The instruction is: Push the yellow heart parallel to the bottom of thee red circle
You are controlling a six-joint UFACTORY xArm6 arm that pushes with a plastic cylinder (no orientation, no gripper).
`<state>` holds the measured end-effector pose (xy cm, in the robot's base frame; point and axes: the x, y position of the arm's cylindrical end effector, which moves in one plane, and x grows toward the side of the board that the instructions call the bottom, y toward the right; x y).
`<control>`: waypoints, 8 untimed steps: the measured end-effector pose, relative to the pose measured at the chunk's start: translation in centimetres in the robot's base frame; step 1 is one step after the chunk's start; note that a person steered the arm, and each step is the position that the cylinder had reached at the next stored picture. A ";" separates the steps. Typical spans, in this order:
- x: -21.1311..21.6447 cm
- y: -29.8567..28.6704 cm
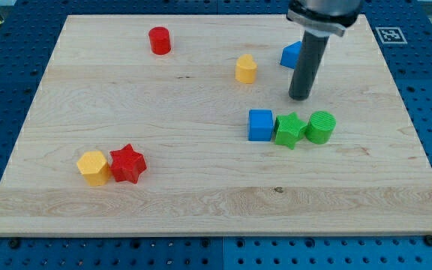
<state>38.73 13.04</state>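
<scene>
The yellow heart [246,69] lies on the wooden board in the upper middle. The red circle [160,40] stands near the view's top, to the left of the heart and a little higher. My tip [300,97] rests on the board to the right of the yellow heart and slightly lower, apart from it. The rod rises from there toward the view's top.
A blue block [291,55] sits partly hidden behind the rod. A blue cube [260,124], a green star [289,130] and a green cylinder [321,127] form a row below my tip. A yellow hexagon [94,167] and a red star [128,163] sit at the lower left.
</scene>
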 end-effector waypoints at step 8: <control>-4.5 -20.4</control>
